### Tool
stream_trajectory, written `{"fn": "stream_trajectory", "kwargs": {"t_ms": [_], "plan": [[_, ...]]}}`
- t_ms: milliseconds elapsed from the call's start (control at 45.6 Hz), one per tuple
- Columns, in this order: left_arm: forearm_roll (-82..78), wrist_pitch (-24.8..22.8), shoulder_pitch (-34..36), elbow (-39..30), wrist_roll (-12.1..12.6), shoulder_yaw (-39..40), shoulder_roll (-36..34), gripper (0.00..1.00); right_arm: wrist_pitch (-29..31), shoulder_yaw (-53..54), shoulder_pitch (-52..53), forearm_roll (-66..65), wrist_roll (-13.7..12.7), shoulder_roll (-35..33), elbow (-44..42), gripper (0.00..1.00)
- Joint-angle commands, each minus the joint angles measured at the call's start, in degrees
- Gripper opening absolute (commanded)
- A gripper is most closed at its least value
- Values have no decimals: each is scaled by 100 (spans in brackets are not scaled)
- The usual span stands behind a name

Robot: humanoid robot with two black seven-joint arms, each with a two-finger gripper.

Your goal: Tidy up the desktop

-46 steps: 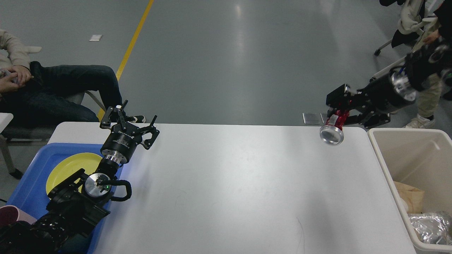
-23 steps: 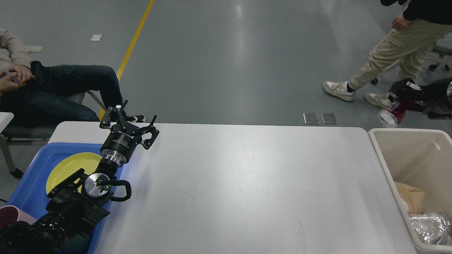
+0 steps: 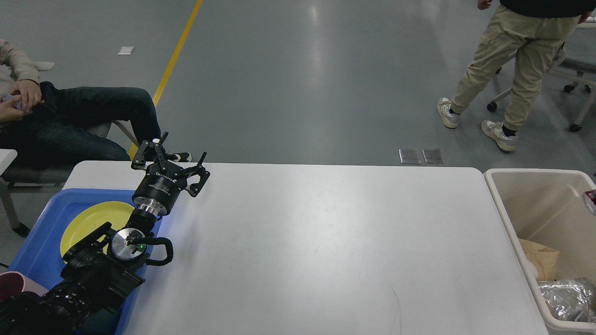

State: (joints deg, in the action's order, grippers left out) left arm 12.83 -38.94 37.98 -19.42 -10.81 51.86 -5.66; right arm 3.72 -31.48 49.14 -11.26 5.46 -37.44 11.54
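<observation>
The white desktop point(image 3: 326, 242) fills the middle of the head view and its surface is bare. My left gripper point(image 3: 170, 160) is open and empty, held above the desktop's far left corner, just right of the blue tray point(image 3: 42, 232). My right arm and gripper are out of view. A small red and silver piece point(image 3: 590, 200) shows at the right edge over the beige bin point(image 3: 493, 195); I cannot tell what it is.
The blue tray holds a yellow plate point(image 3: 91, 218); a dark red cup point(image 3: 11, 281) sits at its near corner. The bin holds a brown paper bag point(image 3: 542, 260) and crumpled foil point(image 3: 565, 298). A person sits at far left point(image 3: 70, 121); another walks at far right point(image 3: 512, 56).
My right arm carried the red can to the right, past the table's end and over the bin, and has left the view. The left arm has not moved. The walking person shifted.
</observation>
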Motion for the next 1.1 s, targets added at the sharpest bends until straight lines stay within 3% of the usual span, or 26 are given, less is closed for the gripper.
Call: {"fn": "stream_trajectory", "kwargs": {"t_ms": [0,175,373,439,592,636,1075], "plan": [[0,0,-1,0,0,0,-5,96,-3,89,-335,1,7,62,-178,100],[0,0,-1,0,0,0,12,96,41,396,-432,9,7,88,-178,100],[0,0,-1,0,0,0,12,96,6,2373,-458,-8,174,97,-187,100],[0,0,-1,0,0,0,12,96,6,2874,-423,-8,420,123,-169,100],[0,0,-1,0,0,0,-5,96,6,3928,-370,-8,1447,571,-134,100],[0,0,-1,9,0,0,-5,96,23,4289,-361,-8,1624,711,-108,100],[0,0,-1,8,0,0,12,96,94,6504,-10,-17,1765,1661,744,100]]}}
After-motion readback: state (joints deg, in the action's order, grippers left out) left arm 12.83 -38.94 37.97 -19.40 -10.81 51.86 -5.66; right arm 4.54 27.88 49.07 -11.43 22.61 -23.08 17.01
